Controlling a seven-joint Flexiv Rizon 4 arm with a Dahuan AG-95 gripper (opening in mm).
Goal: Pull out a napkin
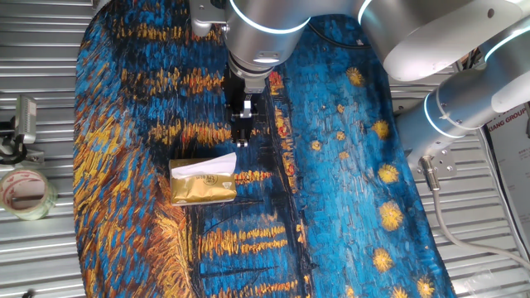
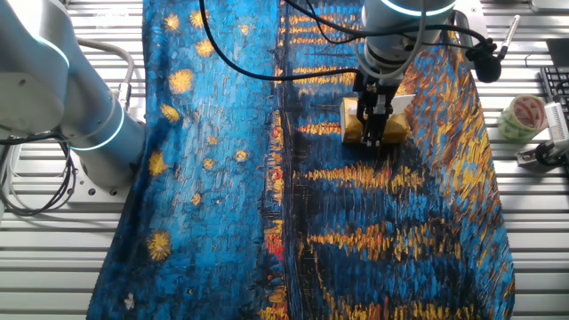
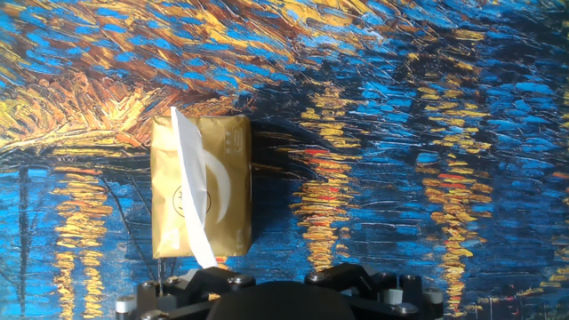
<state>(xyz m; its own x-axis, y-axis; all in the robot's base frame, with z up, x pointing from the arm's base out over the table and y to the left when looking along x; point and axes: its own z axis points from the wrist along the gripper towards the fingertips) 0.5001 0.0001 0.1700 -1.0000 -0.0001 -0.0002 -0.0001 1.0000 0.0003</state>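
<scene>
The shiny gold tissue packet (image 1: 201, 189) lies flat on the painted cloth. The white napkin (image 1: 207, 165) sticks up out of its top slot, with a loose corner pointing toward my gripper. My gripper (image 1: 241, 142) hangs just above and beside that corner, with its fingers a little apart and nothing between them. In the other fixed view the gripper (image 2: 375, 142) stands in front of the packet (image 2: 397, 132) and the napkin (image 2: 404, 100) shows behind it. In the hand view the packet (image 3: 233, 222) is at left and the napkin (image 3: 191, 191) crosses it edge-on; my fingers show at the bottom.
A blue and orange painted cloth (image 1: 331, 207) covers the slatted metal table. A tape roll (image 1: 25, 192) and a small metal device (image 1: 25, 120) sit off the cloth at the side. The arm's base (image 2: 80, 116) and cables stand at the far side.
</scene>
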